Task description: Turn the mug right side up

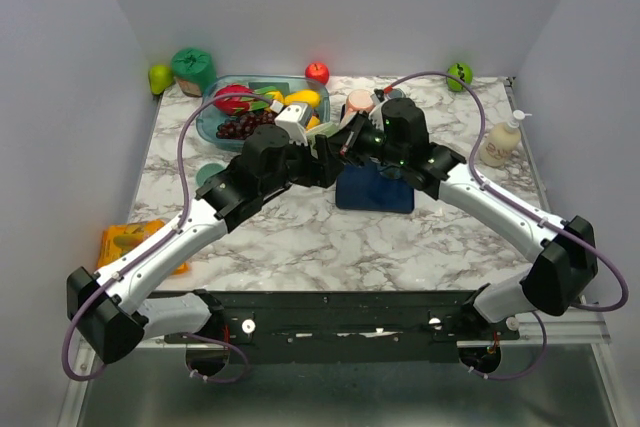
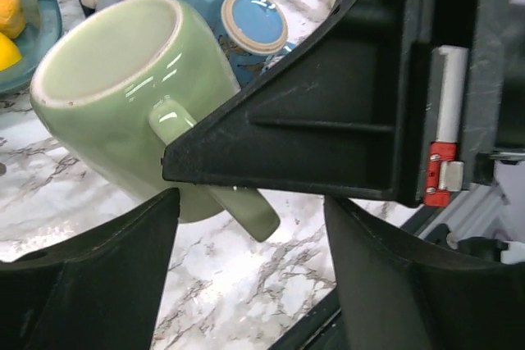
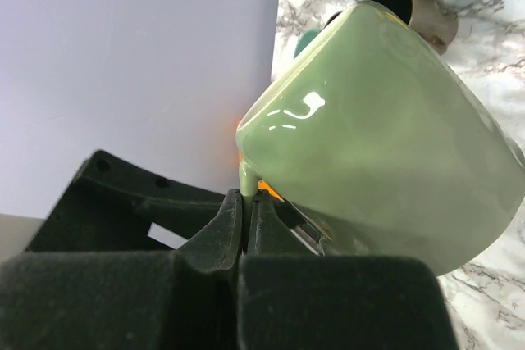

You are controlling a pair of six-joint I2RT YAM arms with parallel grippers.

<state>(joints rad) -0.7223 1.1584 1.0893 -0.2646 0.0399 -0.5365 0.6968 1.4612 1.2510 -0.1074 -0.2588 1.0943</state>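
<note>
Work surface: white marble-patterned tabletop [image 1: 300, 247] with grey veining, closed in by plain pale walls [image 1: 330, 7] at the back and on both sides.

Along the back edge, left to right: green fruit [image 1: 160, 78], green lidded jar [image 1: 193, 67], teal tray [image 1: 208, 107] of mixed fruit, red apple [image 1: 317, 72], green apple [image 1: 459, 74]. Near the right edge: pump bottle [image 1: 500, 142]. Near the left edge: orange packet [image 1: 130, 244]. At centre, partly hidden under the arms: dark blue block [image 1: 375, 195].

Green mug [image 3: 385, 145]: held clear of the tabletop near its centre, tilted, base turned toward the left wrist camera, handle [image 2: 238, 206] pointing down. Not yet upright.

Right gripper [image 3: 246, 202]: fingers clamped on the handle of the mug.

Left gripper [image 2: 250, 202]: fingers [image 2: 90, 276] apart, one on each side below the mug, end of the handle hanging between them. No contact with the mug visible.

Close behind the mug in the left wrist view: two blue cups [image 2: 254, 30] with cream rims. Just beside the tray in the right wrist view: tan cup [image 3: 418, 10], opening toward that camera.
</note>
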